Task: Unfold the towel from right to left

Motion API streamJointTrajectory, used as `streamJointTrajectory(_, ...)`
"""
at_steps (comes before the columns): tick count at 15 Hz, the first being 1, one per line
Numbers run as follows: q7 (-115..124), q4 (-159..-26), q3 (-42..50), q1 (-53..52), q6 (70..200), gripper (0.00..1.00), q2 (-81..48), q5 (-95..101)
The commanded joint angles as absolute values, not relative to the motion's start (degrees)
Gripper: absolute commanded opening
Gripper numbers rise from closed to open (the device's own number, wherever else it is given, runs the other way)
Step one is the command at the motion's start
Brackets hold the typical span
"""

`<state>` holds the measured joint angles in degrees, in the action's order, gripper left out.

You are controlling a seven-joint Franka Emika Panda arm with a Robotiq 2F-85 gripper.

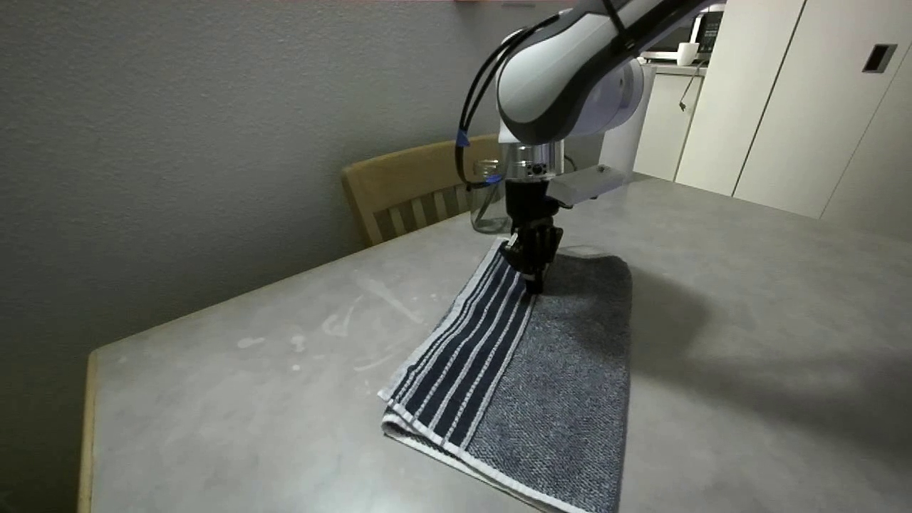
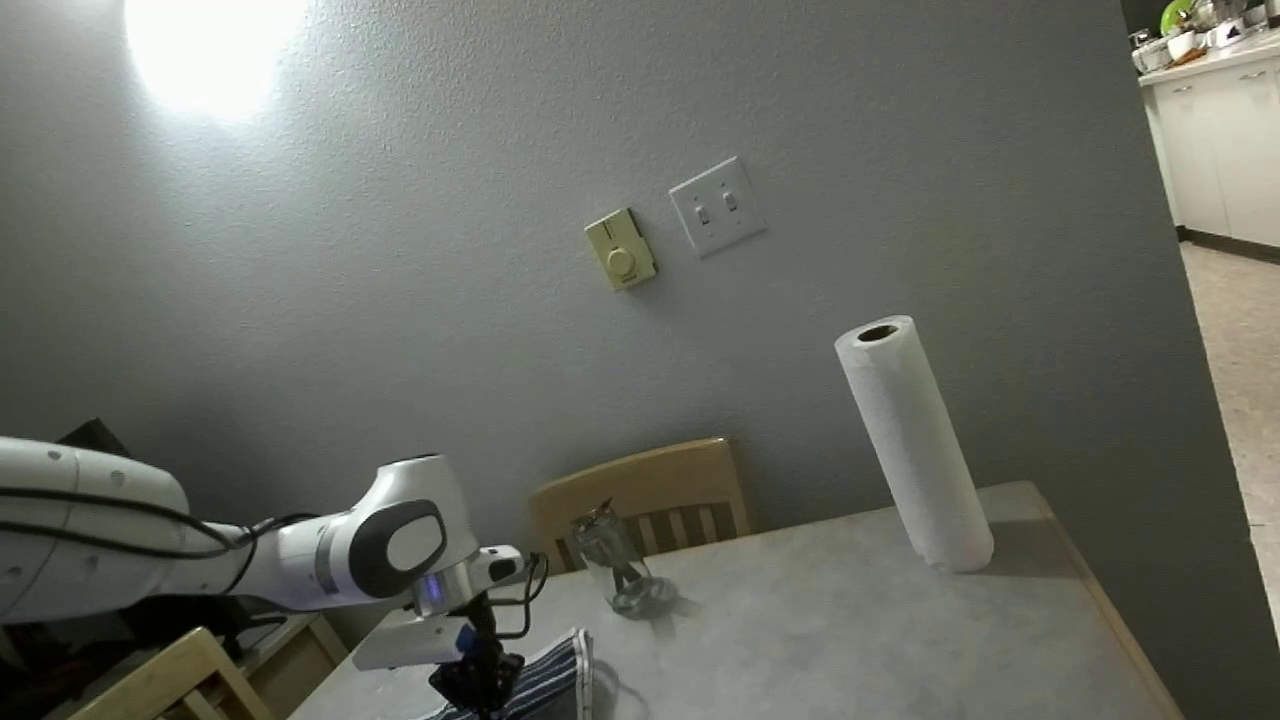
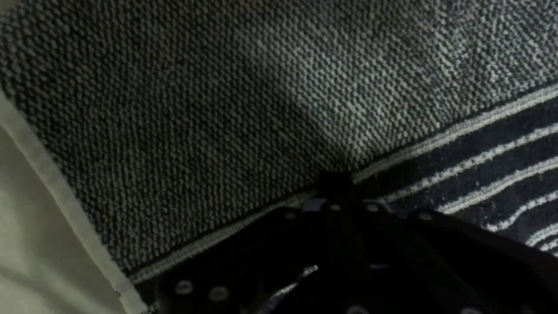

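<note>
The towel [image 1: 563, 385] lies folded on the table in an exterior view, blue-grey terry on top, with its white-striped band along one long side and layered pale edges at the near corner. A small part of the towel [image 2: 548, 685] shows at the bottom of an exterior view. My gripper [image 1: 533, 286] points down with its tips on the towel, at the line between striped band and plain terry. In the wrist view the towel [image 3: 196, 109] fills most of the picture. The gripper [image 3: 335, 185] has its fingertips together; no cloth is visible between them, and the tips are dark.
The grey table [image 1: 249, 413] carries a glass jar [image 1: 490, 199] behind the gripper. The jar [image 2: 615, 565] holds something dark. A paper towel roll [image 2: 915, 450] stands near the table's end. A wooden chair [image 1: 420, 178] stands between table and wall.
</note>
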<state>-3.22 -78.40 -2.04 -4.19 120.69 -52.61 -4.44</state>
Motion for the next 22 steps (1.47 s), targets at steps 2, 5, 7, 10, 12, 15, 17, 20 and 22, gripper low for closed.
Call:
streamJointTrajectory(2,9.24,-89.20,0.07,-4.69,123.16,0.00,-48.05,-5.00)
streamJointTrajectory(5,16.91,-90.61,0.80,-4.57,121.14,0.00,-47.13,-6.38)
streamJointTrajectory(7,21.04,-90.75,1.05,-3.97,119.89,0.00,-46.94,-7.94)
streamJointTrajectory(10,19.93,-91.44,0.12,-1.35,120.40,0.00,-45.55,-12.07)
streamJointTrajectory(12,18.62,-92.78,-0.21,-0.32,120.53,0.28,-43.75,-14.24)
streamJointTrajectory(15,16.83,-95.22,-0.52,0.18,120.55,0.47,-40.57,-15.68)
streamJointTrajectory(17,16.52,-97.15,-0.48,-0.26,120.41,0.62,-38.04,-15.48)
streamJointTrajectory(20,16.00,-99.05,-0.94,-0.59,119.07,0.83,-34.86,-15.26)
streamJointTrajectory(22,14.87,-99.82,-1.61,-0.41,118.01,0.97,-33.21,-15.68)
